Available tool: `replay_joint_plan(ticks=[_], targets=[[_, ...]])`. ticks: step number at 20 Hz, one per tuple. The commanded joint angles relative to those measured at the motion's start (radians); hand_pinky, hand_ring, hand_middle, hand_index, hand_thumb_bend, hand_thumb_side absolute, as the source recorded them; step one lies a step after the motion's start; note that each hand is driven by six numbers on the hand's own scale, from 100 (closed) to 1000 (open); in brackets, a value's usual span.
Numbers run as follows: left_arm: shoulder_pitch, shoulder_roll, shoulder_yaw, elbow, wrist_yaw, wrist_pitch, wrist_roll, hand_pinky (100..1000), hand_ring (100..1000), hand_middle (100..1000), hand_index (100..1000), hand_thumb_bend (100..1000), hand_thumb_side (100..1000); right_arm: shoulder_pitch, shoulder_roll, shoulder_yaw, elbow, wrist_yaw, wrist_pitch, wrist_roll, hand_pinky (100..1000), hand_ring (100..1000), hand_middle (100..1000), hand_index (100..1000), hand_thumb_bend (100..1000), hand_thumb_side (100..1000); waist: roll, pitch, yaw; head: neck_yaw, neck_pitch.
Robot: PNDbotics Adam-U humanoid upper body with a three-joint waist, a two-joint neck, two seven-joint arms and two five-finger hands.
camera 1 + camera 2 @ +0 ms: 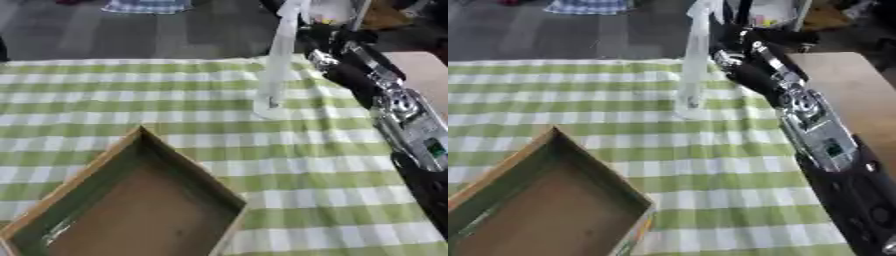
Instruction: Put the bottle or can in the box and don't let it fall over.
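The right arm (807,120) reaches in from the lower right edge toward the far side of the worktop (332,165), which is covered in a green-and-white checked cloth; the arm's black and silver casing fills much of the right side of both views and its lower part is cut off by the frame.

The right hand (732,47) sits at the top of a tall clear bottle (691,75), near the far edge of the worktop; the hand is dark against a dark background and blurred, so its fingers cannot be made out, and I cannot tell whether they are curled round the bottle or merely beside it.

The bottle is pale and see-through, its outline smeared; it stands roughly upright with a slight lean, its base over a white stripe of the cloth; whether the base rests on the cloth or hangs just above it cannot be told; its top runs up to the picture's edge in the right eye view.

The box (105,165), an open cardboard one with a brown floor and greenish inner walls, lies at the lower left, well apart from the bottle; its near corners are cut off by the bottom and left edges; nothing can be seen inside it.

The left hand shows in neither view.
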Motion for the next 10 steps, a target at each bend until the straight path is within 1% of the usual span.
replay_joint_plan(ticks=[1,5,10], targets=[[-0.008,0.027,0.003,-0.008,0.003,0.0,-0.005,1000,608,791,790,181,855,-0.004,-0.017,-0.001,-0.045,0.012,0.011,-0.007,964,1000,1000,1000,100,498,0.001,-0.02,-0.002,0.003,0.003],[-0.009,0.027,0.001,-0.007,0.003,0.001,-0.008,1000,608,791,790,182,855,0.0,-0.011,0.005,-0.067,0.033,0.03,-0.02,964,1000,1000,1000,100,482,0.0,-0.02,-0.004,0.003,0.004],[-0.008,0.025,0.0,-0.007,0.003,0.001,-0.01,1000,608,792,790,182,856,-0.003,-0.005,0.01,-0.072,0.052,0.048,-0.035,964,1000,1000,1000,100,487,-0.001,-0.018,-0.002,0.002,0.004]])
